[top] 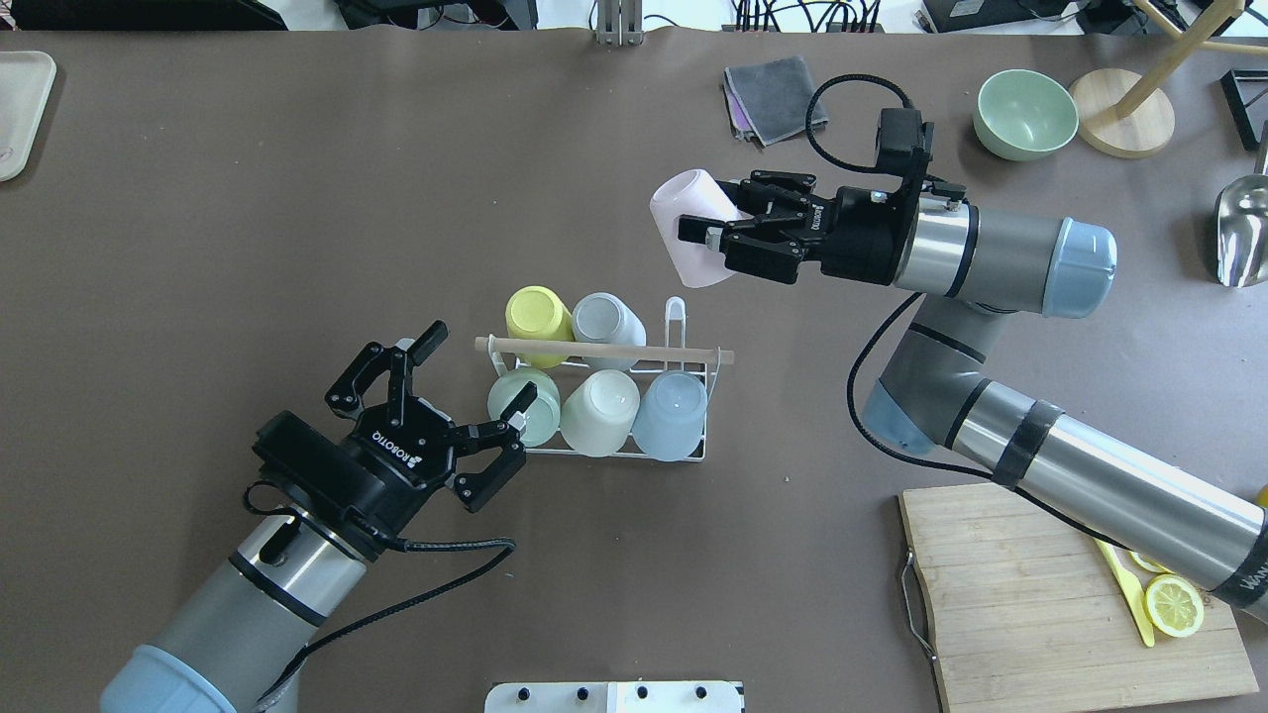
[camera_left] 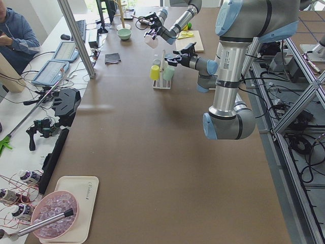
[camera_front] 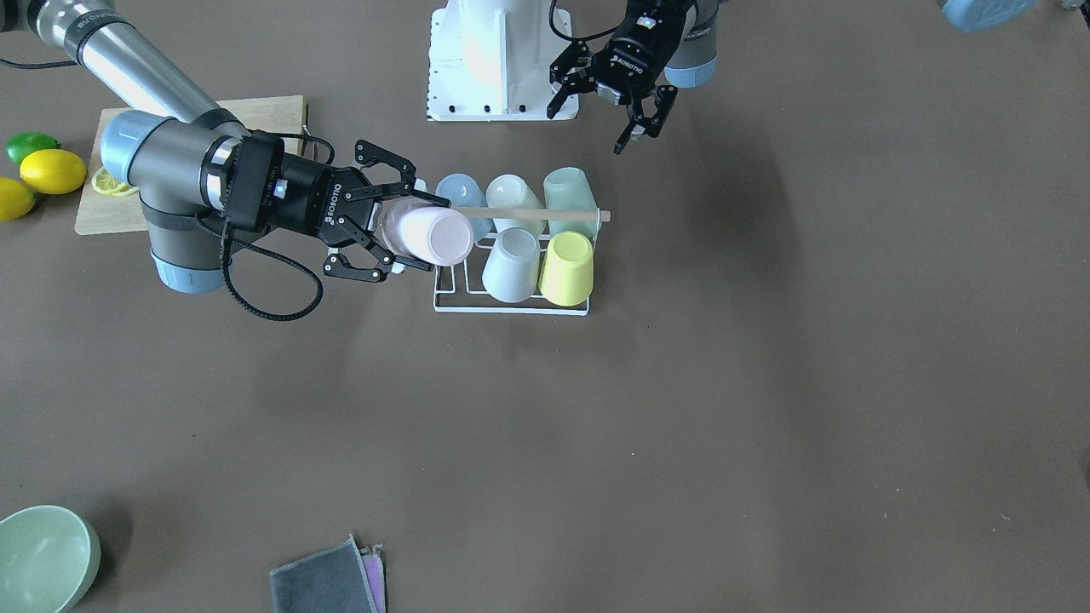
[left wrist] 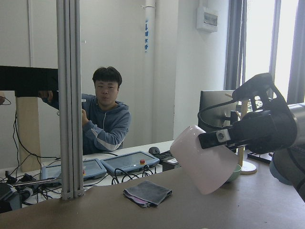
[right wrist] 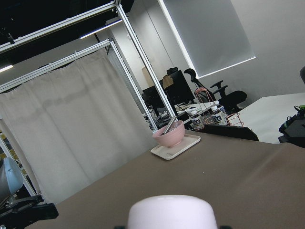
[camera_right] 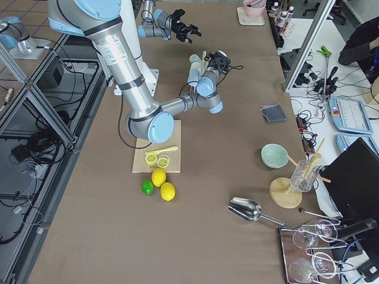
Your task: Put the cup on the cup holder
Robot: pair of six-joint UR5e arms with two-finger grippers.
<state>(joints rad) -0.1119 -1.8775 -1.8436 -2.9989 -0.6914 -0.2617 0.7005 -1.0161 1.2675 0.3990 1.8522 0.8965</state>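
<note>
The cup holder [top: 604, 350] is a white wire rack [camera_front: 511, 308] with a wooden rod across its top, and several cups stand upside down on it. My right gripper [top: 708, 238] is shut on a pale pink cup [top: 684, 223], held tilted in the air. In the overhead view this cup is beyond the rack and to its right. In the front-facing view the pink cup [camera_front: 430, 234] and right gripper [camera_front: 434, 234] overlap the rack's end. My left gripper [top: 475, 371] stands open beside the rack's near left corner, holding nothing. The pink cup [left wrist: 205, 160] also shows in the left wrist view.
A cutting board [top: 1070, 594] with lemon slices lies under the right arm. A green bowl [top: 1025, 114], grey cloth [top: 773, 94], wooden stand [top: 1124, 124] and metal scoop [top: 1243, 233] sit at the far right. Lemons [camera_front: 51, 170] lie by the board. A person [left wrist: 107, 119] sits beyond the table.
</note>
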